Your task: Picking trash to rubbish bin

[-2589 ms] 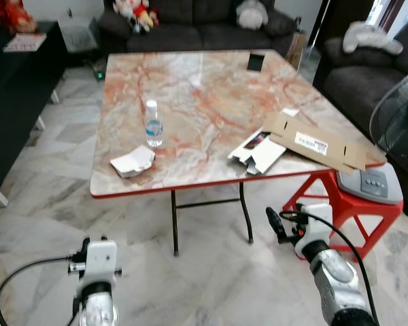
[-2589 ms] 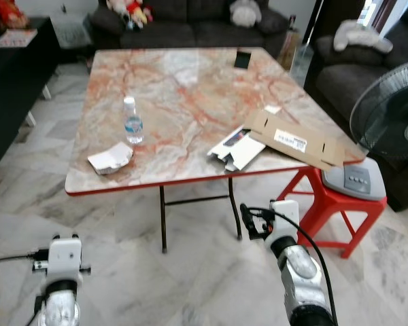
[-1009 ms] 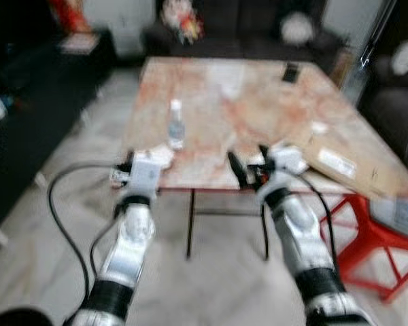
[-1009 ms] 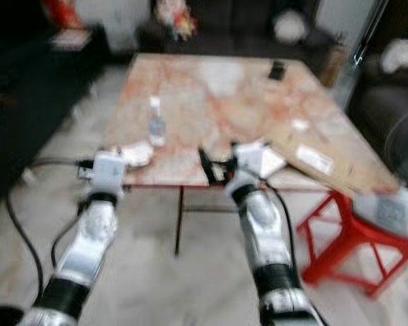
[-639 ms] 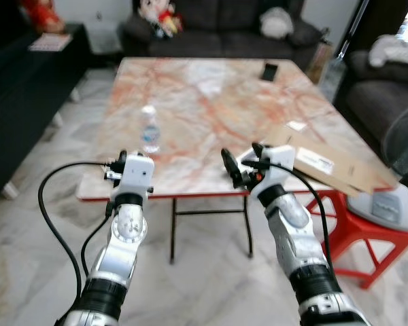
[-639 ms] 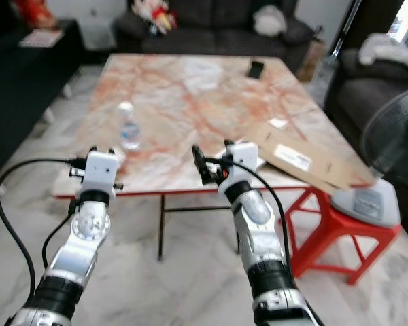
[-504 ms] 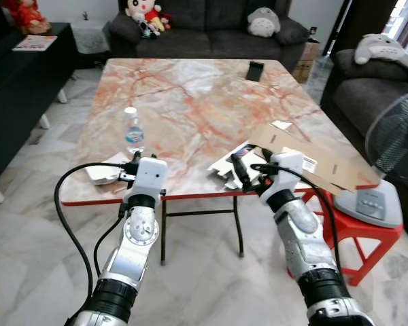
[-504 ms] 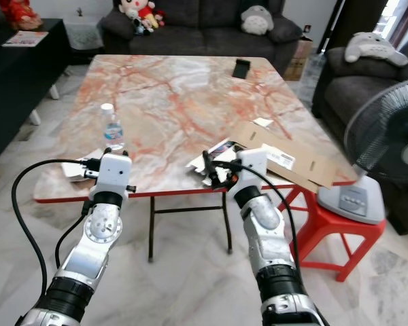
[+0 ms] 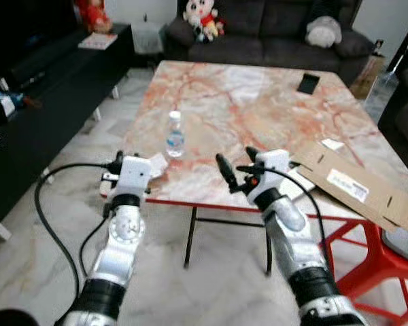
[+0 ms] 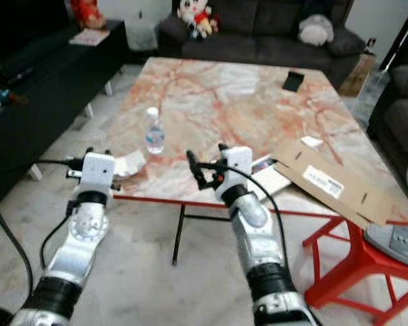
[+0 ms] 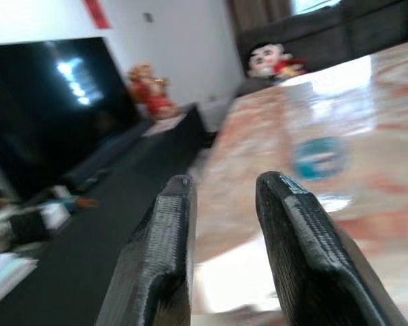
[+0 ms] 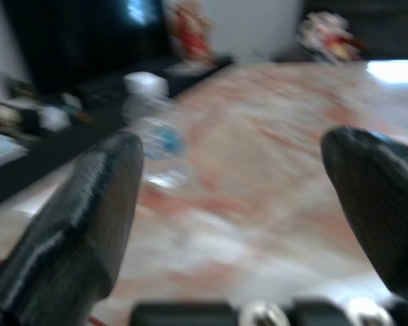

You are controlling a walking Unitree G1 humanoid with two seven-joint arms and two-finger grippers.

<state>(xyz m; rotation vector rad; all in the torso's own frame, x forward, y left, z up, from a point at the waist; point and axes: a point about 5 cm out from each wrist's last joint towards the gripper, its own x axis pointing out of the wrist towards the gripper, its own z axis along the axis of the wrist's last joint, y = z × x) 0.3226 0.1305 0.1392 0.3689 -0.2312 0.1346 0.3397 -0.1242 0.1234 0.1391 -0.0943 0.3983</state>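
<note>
Nothing is picked up yet; judged from how things lie, the task is at its start, with both arms raised toward the near edge of the marble table (image 9: 211,88) and every piece of trash lying on it.

Nearest, the left gripper (image 9: 115,163) is held at the table's near-left corner. Its two black fingers (image 11: 160,251) stand a narrow gap apart with nothing between them. Just beyond its tips lies the crumpled white paper tray (image 10: 128,164), close enough to be the likely first pick. The right gripper (image 9: 234,166) hovers at the near edge too, its fingers (image 12: 75,210) spread wide and empty.

A little past the left gripper, and forward and to the left of the right one, the clear water bottle (image 9: 175,135) stands upright with a blue label. To the right of the right gripper lie a white printed carton (image 10: 266,175) and, beyond it, a flattened brown cardboard box (image 9: 353,183) that overhangs the table's right edge.

Far off from both grippers, a black phone (image 9: 307,83) lies near the table's back edge; that is probably not trash. Behind it is a dark sofa (image 9: 279,30) with soft toys.

I see no rubbish bin in these views, so finding it, and carrying each piece there, is all left to do.
</note>
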